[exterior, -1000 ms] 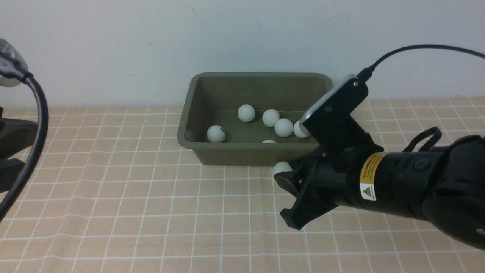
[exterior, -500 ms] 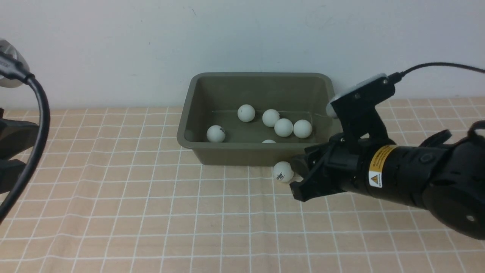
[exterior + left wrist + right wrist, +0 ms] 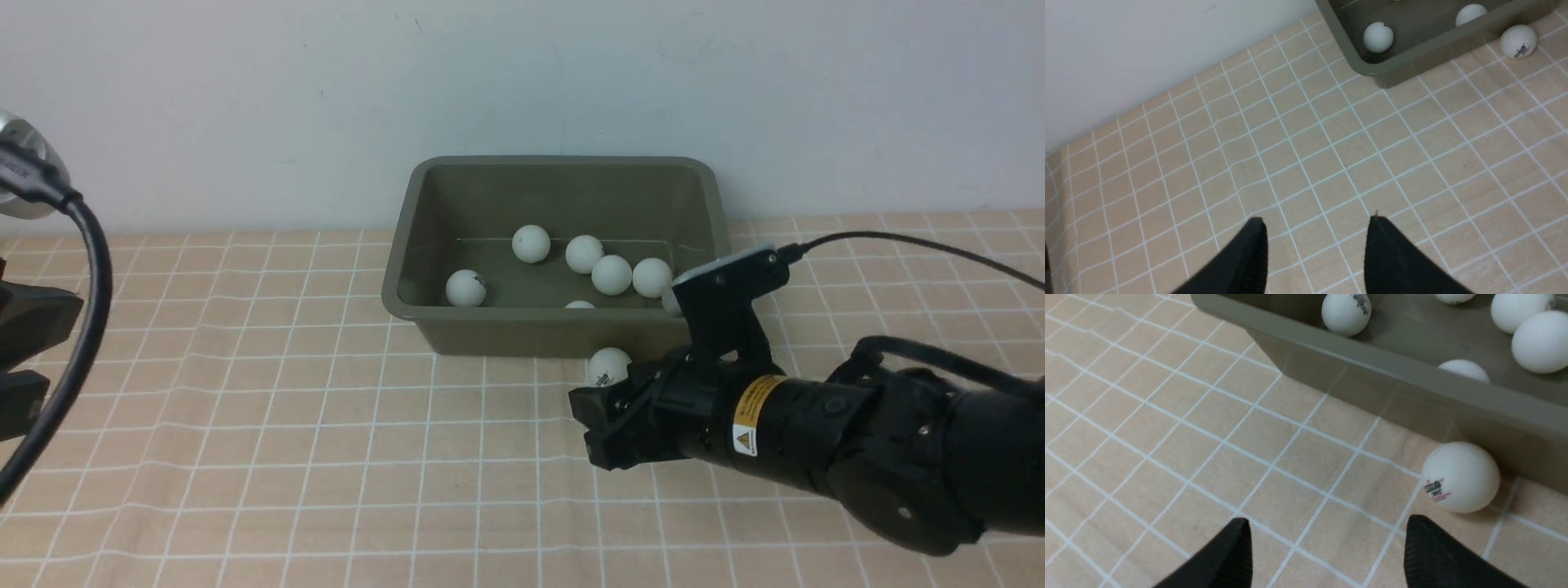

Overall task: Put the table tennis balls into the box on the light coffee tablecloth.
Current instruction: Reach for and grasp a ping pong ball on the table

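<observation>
Six table tennis balls [image 3: 531, 243] sat inside the box [image 3: 506, 333], one of them half hidden behind its near wall. The loose ball [image 3: 608, 367] was the only one outside. It lay on the light coffee tablecloth [image 3: 326, 425] right beside the box's near wall, right of the wall's middle; contact with the wall was unclear. The ball looked matte white and round, far smaller than the box, with a small dark printed mark facing the near side. The right fingers [image 3: 1429, 547] were low over the cloth on the near side of that ball, spread wide and holding nothing. The ball was not in the gap but sat just beyond one fingertip. The left fingers [image 3: 1392, 253] hung far off at the left over bare cloth, parted and also empty. Handling guess: the ball is probably very light and hollow, with a stiff, smooth shell, so it would likely roll at the slightest nudge. The best hold looked to be across its widest part, one finger on each side, squeezed gently. The box wall behind it could crowd the approach, and an off-centre pinch might squirt it away along the wall.
</observation>
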